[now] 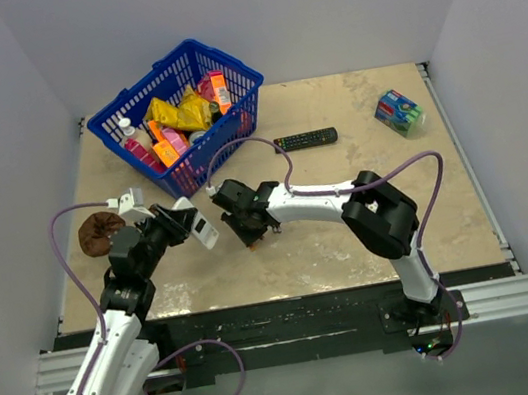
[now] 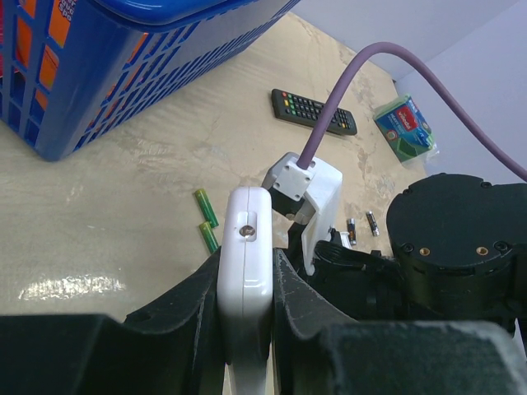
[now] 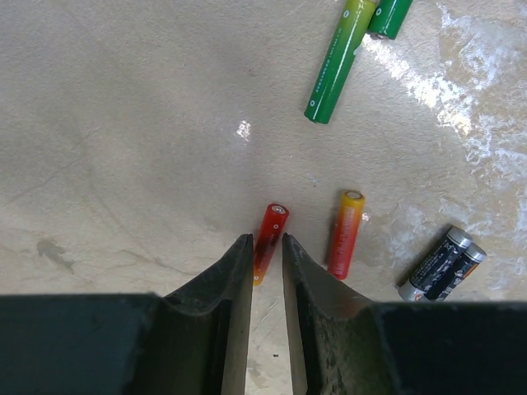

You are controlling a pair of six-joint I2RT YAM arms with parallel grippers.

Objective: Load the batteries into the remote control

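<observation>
My left gripper (image 2: 245,262) is shut on the small white remote control (image 2: 244,288), gripping it edge-on by its sides and holding it tilted above the table (image 1: 204,230). In the right wrist view several batteries lie on the table. My right gripper (image 3: 266,240) is down at the tabletop, its jaws closing on the sides of a red-orange battery (image 3: 272,224) that rests on the surface. A second red-orange battery (image 3: 347,233) lies just to its right. Two green ones (image 3: 339,62) lie farther off, and two dark ones (image 3: 442,265) at the right. The remote's face is visible in the top view.
A blue basket (image 1: 131,98) full of packets stands at the back left. A long black remote (image 1: 305,139) lies behind the arms and a green-blue pack (image 1: 399,112) at the back right. A brown object (image 1: 101,232) sits at the left edge.
</observation>
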